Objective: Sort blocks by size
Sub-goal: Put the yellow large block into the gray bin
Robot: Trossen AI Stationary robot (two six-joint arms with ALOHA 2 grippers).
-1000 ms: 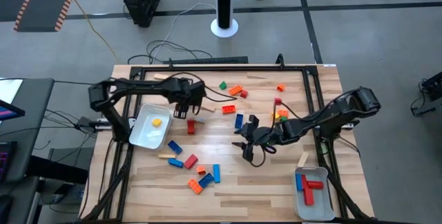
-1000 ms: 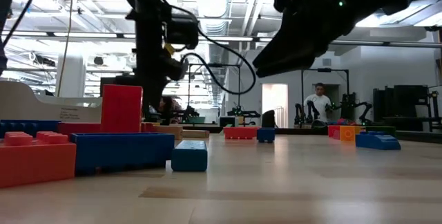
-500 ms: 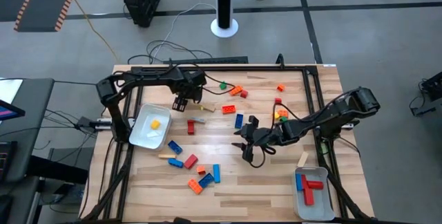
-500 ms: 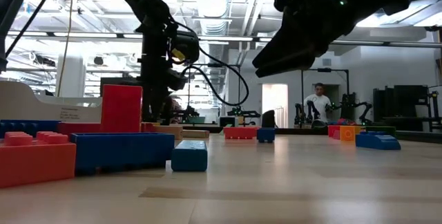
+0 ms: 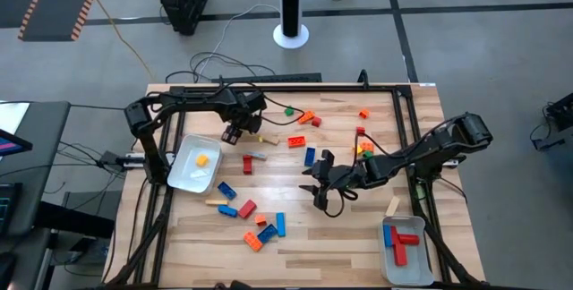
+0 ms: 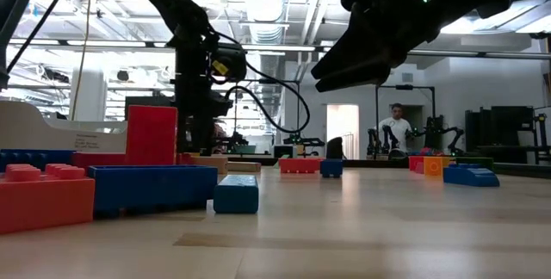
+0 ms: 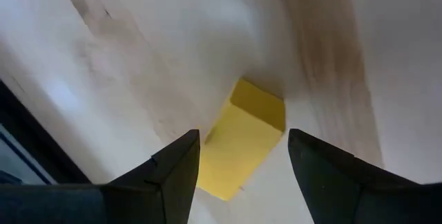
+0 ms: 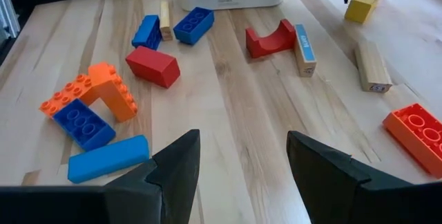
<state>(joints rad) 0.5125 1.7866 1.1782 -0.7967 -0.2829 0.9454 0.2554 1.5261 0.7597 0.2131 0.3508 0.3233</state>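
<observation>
Your blocks lie scattered over the wooden table [image 5: 358,236]. The one that matters now is the yellow block [image 7: 243,138], a short bar lying flat on the wood toward the far left, just beyond the left white tray [image 5: 183,175].

The left gripper [image 5: 235,132] hangs directly over that yellow block. Its fingers [image 7: 173,175] stand apart on either side of the block with wood showing in the gaps, so it is open and grips nothing (in the right wrist view the same two fingertips sit over the block's far end).

Near it you have a red arch block [image 8: 271,40] and a tan bar with a blue face [image 8: 304,47] side by side, and a plain tan bar [image 8: 373,66] to their right. An orange brick [image 5: 296,141] lies further right, with more orange and green pieces at the far middle.

At the near left sits a cluster: blue bricks, a red block [image 8: 153,66], an orange brick [image 8: 103,92] standing on end beside a blue one, and a long blue bar [image 8: 108,158].

The left white tray holds one small yellow cube [image 5: 203,158]. The right white tray [image 5: 405,268], at the near right corner, holds red and blue bars.

The right gripper [image 5: 320,183] waits above mid-table, open and empty.
</observation>
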